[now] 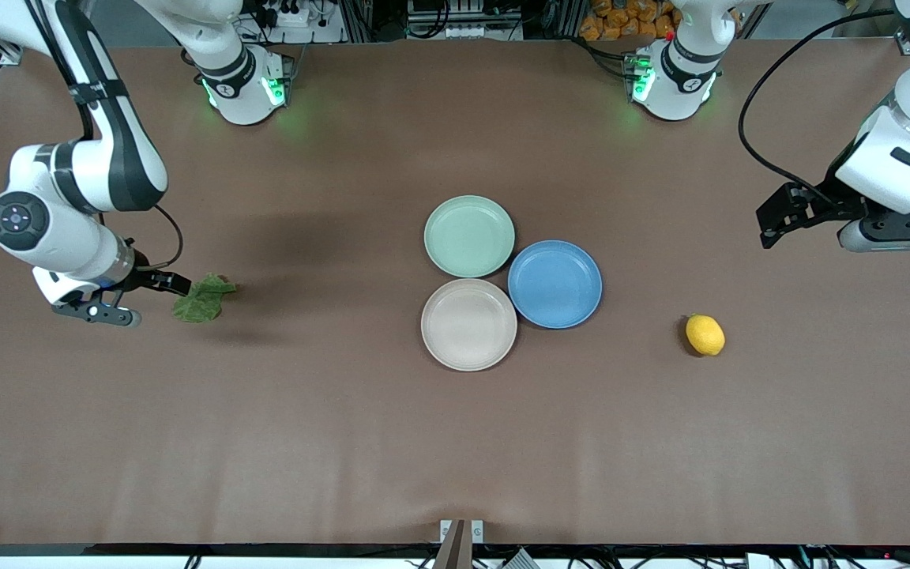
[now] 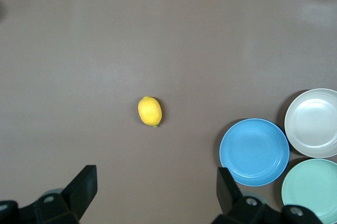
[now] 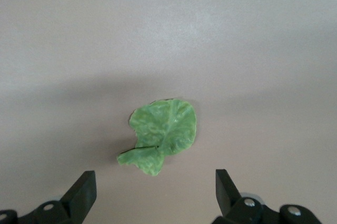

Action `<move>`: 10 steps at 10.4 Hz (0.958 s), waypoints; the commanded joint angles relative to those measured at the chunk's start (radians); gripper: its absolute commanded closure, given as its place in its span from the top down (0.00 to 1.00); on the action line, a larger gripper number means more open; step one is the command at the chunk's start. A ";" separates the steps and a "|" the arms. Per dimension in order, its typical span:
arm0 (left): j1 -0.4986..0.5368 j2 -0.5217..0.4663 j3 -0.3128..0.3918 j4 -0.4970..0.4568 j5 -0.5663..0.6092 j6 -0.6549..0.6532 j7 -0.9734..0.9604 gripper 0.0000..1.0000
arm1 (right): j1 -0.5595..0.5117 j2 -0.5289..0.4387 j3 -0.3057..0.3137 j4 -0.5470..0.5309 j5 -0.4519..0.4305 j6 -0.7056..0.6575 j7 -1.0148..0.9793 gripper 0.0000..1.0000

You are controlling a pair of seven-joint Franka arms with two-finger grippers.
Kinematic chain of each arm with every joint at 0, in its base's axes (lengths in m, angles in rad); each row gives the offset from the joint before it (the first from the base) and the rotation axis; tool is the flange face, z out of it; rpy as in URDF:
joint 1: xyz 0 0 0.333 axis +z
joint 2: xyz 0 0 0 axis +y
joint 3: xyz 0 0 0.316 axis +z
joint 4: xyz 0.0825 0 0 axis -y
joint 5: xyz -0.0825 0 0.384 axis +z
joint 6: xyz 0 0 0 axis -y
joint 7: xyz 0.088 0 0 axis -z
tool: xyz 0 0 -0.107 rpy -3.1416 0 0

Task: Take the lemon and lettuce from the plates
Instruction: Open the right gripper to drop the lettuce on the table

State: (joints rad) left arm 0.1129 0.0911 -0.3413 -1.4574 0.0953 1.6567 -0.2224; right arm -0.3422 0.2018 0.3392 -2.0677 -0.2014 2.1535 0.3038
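The lemon (image 1: 705,334) lies on the bare table toward the left arm's end, apart from the plates; it also shows in the left wrist view (image 2: 150,111). The lettuce (image 1: 202,299) lies flat on the table toward the right arm's end and shows in the right wrist view (image 3: 163,134). The mint green plate (image 1: 469,235) and the beige plate (image 1: 468,324) are both empty at mid-table. My left gripper (image 1: 767,225) (image 2: 156,192) is open and empty, up over the table near the lemon. My right gripper (image 1: 159,300) (image 3: 155,192) is open and empty, up over the table near the lettuce.
A blue plate (image 1: 554,284), also empty, touches the other two plates on the side toward the left arm's end. The left wrist view shows the blue plate (image 2: 254,152), the beige plate (image 2: 313,123) and the mint plate (image 2: 310,190). The brown table (image 1: 344,442) stretches wide nearer the front camera.
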 commanded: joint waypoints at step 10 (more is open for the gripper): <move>-0.021 -0.017 0.031 -0.034 -0.054 -0.034 0.041 1.00 | 0.143 -0.084 -0.098 0.596 0.123 -0.619 -0.141 1.00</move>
State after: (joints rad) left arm 0.0928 0.0859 -0.3186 -1.4892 0.0713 1.6427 -0.2146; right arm -0.2185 0.1355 0.2845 -1.5533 -0.1478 1.6361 0.2613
